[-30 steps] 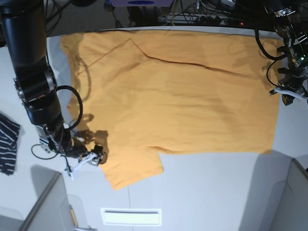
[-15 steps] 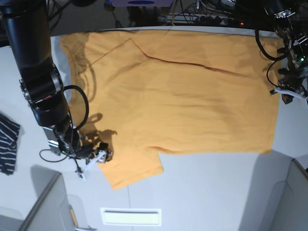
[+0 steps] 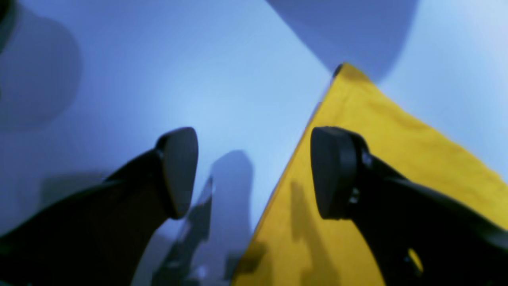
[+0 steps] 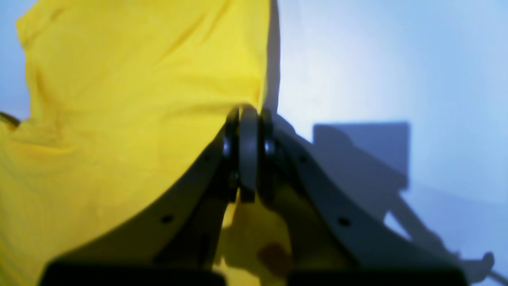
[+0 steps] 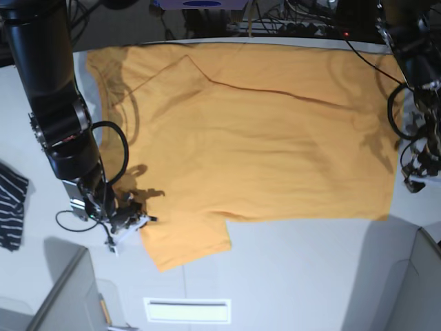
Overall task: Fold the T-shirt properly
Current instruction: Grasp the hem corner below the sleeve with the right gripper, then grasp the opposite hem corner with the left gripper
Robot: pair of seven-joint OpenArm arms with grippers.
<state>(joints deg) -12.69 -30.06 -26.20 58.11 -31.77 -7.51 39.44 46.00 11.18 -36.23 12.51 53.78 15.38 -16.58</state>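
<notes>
The right gripper (image 4: 249, 119) sits with its jaws pressed together on the edge of the T-shirt (image 5: 255, 138), by the shoulder, where the sleeve nearest the front of the table (image 5: 310, 276) begins; in the base view it (image 5: 138, 222) meets the cloth at the lower left; the left gripper (image 3: 254, 171) hangs with its pads (image 3: 331, 171) wide apart and holding nothing, one over bare table, the other over the shirt's corner; farther back the orange-yellow shirt lies spread flat across the white table, one sleeve folded over near the far left; a striped dark garment (image 5: 10, 203) lies at the left edge, well apart.
</notes>
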